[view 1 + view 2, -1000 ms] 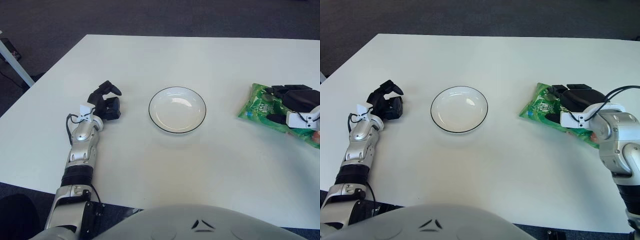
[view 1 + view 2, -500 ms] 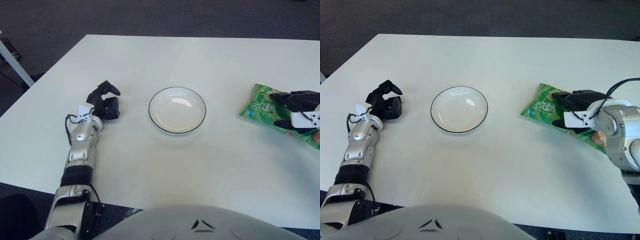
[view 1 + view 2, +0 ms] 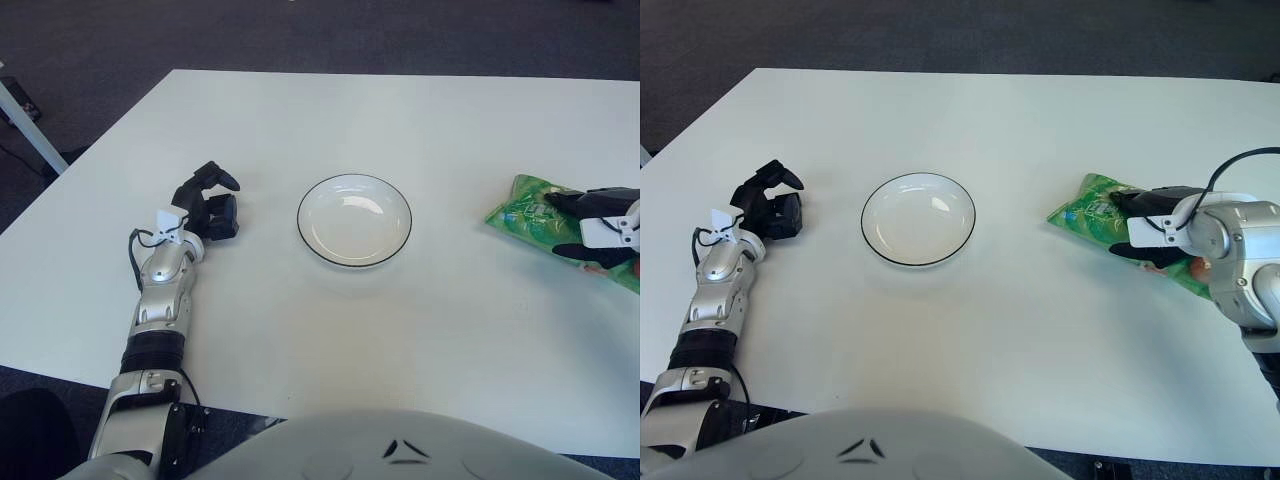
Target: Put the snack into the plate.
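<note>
The green snack bag (image 3: 1087, 211) lies at the right side of the white table, well to the right of the plate. The white plate with a dark rim (image 3: 354, 221) sits empty at the table's middle. My right hand (image 3: 1137, 226) is over the bag's middle. Its black fingers (image 3: 1145, 199) lie on top and the thumb is at the near side, spread wide and not yet pinching the bag, whose left end looks slightly raised and crumpled. The bag's right part is hidden behind the hand. My left hand (image 3: 212, 204) rests on the table left of the plate, fingers loosely curled, holding nothing.
The white table (image 3: 400, 330) runs out to dark floor at the back and left. A table leg (image 3: 25, 115) stands at the far left. My own body fills the bottom edge of the view.
My right hand has slid to the right across the bag. The bag's left end has shifted slightly right and crumpled. The left hand has not moved.
</note>
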You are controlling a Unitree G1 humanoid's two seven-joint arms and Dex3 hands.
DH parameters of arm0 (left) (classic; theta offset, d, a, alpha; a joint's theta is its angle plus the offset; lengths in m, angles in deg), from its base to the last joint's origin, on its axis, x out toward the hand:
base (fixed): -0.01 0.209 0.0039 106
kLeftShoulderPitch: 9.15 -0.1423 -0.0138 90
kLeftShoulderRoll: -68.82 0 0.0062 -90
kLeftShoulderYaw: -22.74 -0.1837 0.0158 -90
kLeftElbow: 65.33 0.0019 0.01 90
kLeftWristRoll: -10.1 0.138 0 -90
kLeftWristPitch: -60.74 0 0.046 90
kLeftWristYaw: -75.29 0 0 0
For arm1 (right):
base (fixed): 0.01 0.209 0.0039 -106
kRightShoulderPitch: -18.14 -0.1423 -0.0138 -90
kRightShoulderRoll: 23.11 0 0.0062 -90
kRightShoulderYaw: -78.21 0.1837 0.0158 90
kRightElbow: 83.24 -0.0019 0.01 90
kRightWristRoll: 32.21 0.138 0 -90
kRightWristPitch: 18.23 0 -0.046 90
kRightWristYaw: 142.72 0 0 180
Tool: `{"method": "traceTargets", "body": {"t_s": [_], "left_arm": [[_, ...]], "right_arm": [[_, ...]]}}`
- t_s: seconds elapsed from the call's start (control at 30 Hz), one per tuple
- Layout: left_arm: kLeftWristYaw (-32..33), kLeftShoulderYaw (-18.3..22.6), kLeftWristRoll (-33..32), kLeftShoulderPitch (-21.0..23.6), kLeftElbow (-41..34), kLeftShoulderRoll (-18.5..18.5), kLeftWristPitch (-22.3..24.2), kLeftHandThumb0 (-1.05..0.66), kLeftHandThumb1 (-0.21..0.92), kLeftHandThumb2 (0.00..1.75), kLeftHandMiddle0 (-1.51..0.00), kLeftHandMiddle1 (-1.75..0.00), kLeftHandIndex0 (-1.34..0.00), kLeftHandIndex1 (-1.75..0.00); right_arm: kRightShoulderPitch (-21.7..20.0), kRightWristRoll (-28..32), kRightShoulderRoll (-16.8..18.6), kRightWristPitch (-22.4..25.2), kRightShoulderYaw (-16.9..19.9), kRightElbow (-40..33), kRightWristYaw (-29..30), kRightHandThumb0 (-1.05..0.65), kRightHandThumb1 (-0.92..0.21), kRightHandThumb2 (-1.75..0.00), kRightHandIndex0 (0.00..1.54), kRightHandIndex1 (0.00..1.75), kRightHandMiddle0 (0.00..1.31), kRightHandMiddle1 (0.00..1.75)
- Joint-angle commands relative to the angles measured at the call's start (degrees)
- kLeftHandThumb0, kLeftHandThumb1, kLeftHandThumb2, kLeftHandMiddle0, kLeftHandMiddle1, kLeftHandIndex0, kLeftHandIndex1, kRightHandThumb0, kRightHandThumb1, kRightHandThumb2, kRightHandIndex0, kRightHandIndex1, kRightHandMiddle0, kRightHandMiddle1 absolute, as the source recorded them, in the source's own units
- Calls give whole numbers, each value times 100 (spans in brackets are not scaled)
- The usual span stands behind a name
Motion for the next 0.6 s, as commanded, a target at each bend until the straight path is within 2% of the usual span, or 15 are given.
{"method": "traceTargets", "body": {"t_s": [0.0, 0.07, 0.3, 0.4, 0.43, 0.5, 0.53, 0.57], "left_arm": [[121, 7, -1, -519, 389, -301, 30, -47, 35, 127, -129, -175, -58, -175], [131, 21, -15, -515, 390, -316, 26, -47, 35, 127, -129, -175, -59, -175], [137, 54, -53, -509, 382, -364, 9, -47, 35, 128, -129, -175, -59, -175], [113, 53, -55, -513, 384, -370, -38, -47, 35, 128, -129, -175, -59, -175], [109, 54, -57, -513, 385, -371, -47, -47, 35, 128, -130, -175, -59, -175], [115, 55, -59, -515, 385, -380, -54, -47, 35, 128, -130, -175, -59, -175], [124, 56, -57, -513, 386, -384, -53, -47, 35, 128, -130, -175, -59, -175], [130, 57, -56, -511, 387, -387, -52, -47, 35, 127, -130, -175, -58, -175]], "right_arm": [[-42, -14, 264, -120, -433, 639, 133, -105, -92, -71, 0, 0, 2, 1], [-73, -10, 254, -155, -498, 733, 206, -105, -92, -68, 0, 0, 3, 3], [-128, -172, 307, -240, -689, 1091, 734, -101, -92, -53, 0, 0, 0, 33], [-205, -353, 441, -418, -815, 1485, 1376, -91, -92, -45, 4, 4, 0, 48], [-237, -391, 477, -468, -855, 1610, 1545, -88, -91, -44, 3, 16, 0, 54], [-337, -455, 576, -580, -944, 1949, 1925, -79, -87, -42, 2, 55, 0, 73], [-366, -490, 679, -551, -952, 2072, 2165, -74, -80, -48, 1, 83, 0, 89], [-388, -512, 752, -531, -958, 2160, 2339, -66, -70, -60, 1, 107, 4, 112]]}}
